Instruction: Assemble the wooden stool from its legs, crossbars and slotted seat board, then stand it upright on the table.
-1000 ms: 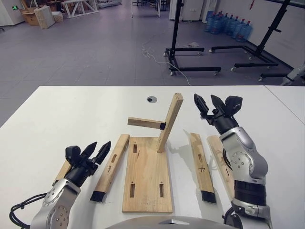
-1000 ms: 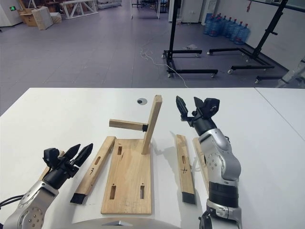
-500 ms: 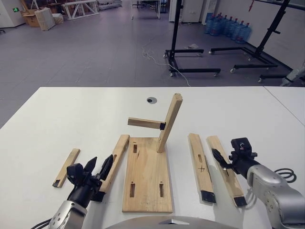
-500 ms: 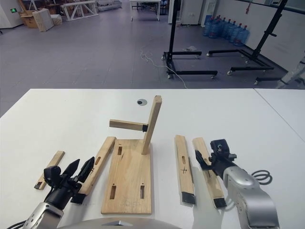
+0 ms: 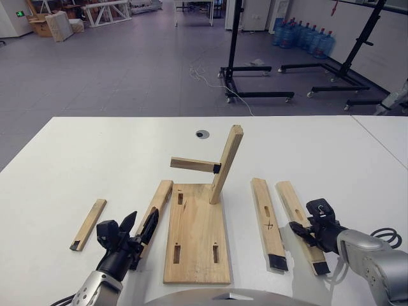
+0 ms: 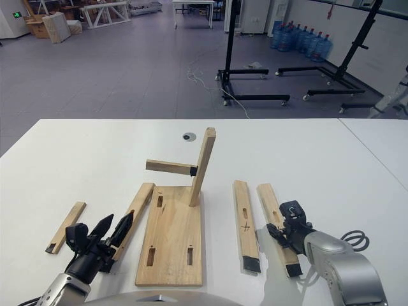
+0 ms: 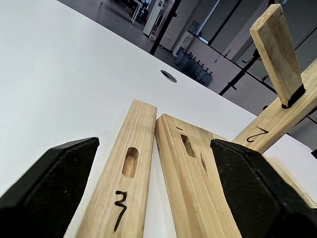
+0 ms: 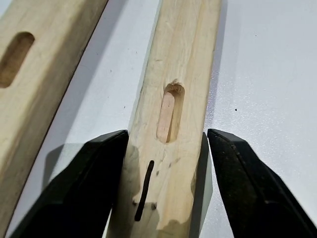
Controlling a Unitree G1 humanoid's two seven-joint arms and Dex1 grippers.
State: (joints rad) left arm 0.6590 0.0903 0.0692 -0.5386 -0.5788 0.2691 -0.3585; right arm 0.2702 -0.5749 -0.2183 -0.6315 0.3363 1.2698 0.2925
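Observation:
The slotted seat board lies flat in the middle of the table. One leg stands tilted in its far slot with a crossbar sticking out to the left. A leg marked 3 lies along the board's left side. My left gripper is open low over its near end, and the leg runs between the fingers. Two more legs lie to the right. My right gripper is open astride the outer leg, fingers close beside it.
A short crossbar lies alone at the left. A round hole sits in the table behind the board. A cable loops near my right arm. Black wheeled stands are on the floor beyond.
The right arm dropped from a raised pose to the table. The right gripper came down from beside the standing leg onto the outer right leg. The left gripper drew back toward leg 3's near end.

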